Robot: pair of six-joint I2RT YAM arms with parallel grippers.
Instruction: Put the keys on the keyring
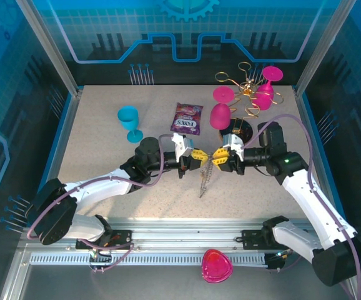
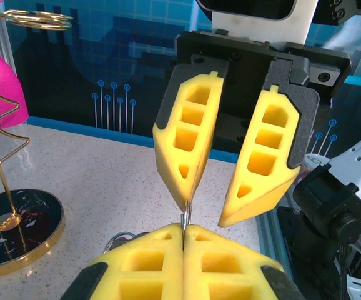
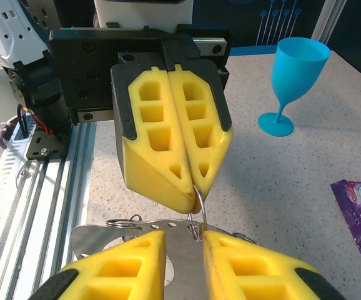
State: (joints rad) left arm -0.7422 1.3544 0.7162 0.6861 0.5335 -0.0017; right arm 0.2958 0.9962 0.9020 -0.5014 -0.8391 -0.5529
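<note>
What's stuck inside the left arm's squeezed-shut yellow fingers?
A thin metal wire pokes out at the tips of the left gripper, which is shut on it. The part pinched between the yellow pads is covered, so how far in it goes cannot be seen.

You have bright, even light from above on the table (image 1: 105, 181), with only faint, soft shadows. Your wrist views are crisp up close, while the blue backdrop (image 2: 105, 56) goes slightly soft.

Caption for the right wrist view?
Left gripper, jaws shut, pinches the wire keyring before the right gripper's parted jaws; blue goblet behind.
</note>
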